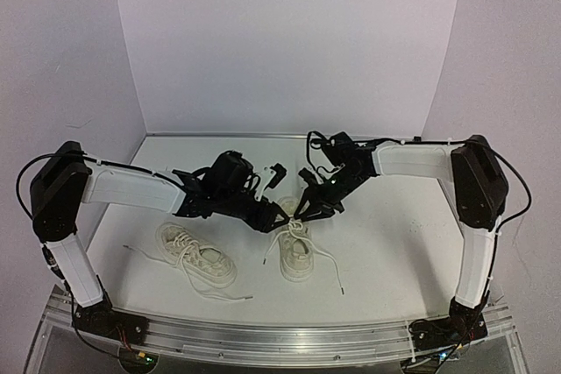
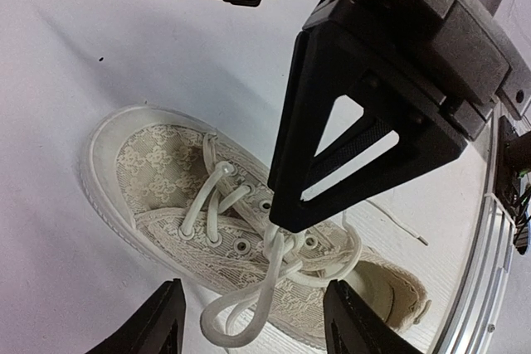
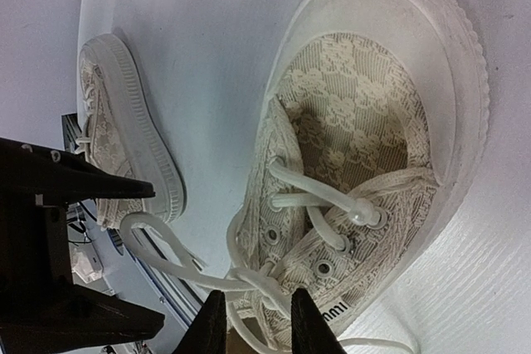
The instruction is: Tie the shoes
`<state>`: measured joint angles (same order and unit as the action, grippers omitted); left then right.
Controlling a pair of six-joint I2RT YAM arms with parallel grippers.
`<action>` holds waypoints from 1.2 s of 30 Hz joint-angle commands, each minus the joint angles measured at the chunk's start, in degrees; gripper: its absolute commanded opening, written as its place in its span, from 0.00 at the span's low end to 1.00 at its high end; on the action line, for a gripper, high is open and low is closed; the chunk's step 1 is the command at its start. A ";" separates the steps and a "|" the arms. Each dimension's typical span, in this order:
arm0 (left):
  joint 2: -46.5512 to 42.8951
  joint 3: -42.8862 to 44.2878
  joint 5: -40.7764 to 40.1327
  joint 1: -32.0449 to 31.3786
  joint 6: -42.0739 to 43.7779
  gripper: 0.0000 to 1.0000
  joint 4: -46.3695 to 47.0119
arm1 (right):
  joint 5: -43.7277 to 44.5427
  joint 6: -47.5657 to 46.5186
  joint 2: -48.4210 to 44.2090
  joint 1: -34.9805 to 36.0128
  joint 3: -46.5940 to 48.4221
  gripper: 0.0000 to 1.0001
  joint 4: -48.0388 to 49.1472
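The left gripper point(image 2: 255, 288) gapes, the right gripper point(image 3: 257, 296) shows no clear grasp; pulling early could drop the thin white lace point(image 3: 319, 191) of 1 cream canvas sneaker point(image 2: 158, 163).

White matte worktop point(image 1: 394, 243), fine ribbed texture visible up close in the right wrist view, one tiny dark speck in the left wrist view. Behind it, plain pale lilac-white back wall point(image 1: 289, 41), meeting the surface along a straight seam. Matching side panels, left wall point(image 1: 61, 50) and right wall point(image 1: 517, 59), angling outward toward the viewer. Along the near edge, brushed aluminium rail point(image 1: 280, 337) with lengthwise grooves, catching the light.
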<state>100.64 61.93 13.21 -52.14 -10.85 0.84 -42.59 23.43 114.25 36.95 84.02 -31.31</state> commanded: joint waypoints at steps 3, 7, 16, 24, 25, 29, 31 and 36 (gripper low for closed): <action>0.70 1.75 0.65 0.73 -0.53 0.57 -0.41 | 0.67 -2.69 2.00 0.36 2.70 0.24 -0.91; 1.09 1.88 1.07 0.90 -0.41 0.56 -0.41 | 0.85 -4.05 2.90 0.40 3.33 0.24 -1.67; 1.75 2.46 1.84 1.57 -0.58 0.44 -0.49 | -0.17 -6.41 3.36 0.40 4.26 0.19 -3.37; 2.09 2.77 2.57 2.12 -0.32 0.34 -0.49 | -0.04 -8.22 3.84 0.85 5.04 0.13 -4.76; 2.10 2.78 2.69 2.18 -0.32 0.33 -0.49 | 0.06 -8.53 3.97 0.94 5.27 0.13 -5.03; 2.33 3.01 3.13 2.30 -0.30 0.32 -0.49 | 1.15 -9.88 4.55 1.30 6.14 0.14 -6.56; 2.45 3.18 3.31 2.30 -0.17 0.31 -0.80 | 1.88 -10.62 4.95 1.37 6.72 0.14 -7.40; 2.37 3.22 3.70 2.39 -0.14 0.24 -1.81 | 3.57 -12.28 5.37 1.61 8.11 0.10 -9.63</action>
<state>102.85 62.56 15.84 -50.13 -10.91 -0.74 -41.22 13.85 118.73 38.08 89.41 -38.02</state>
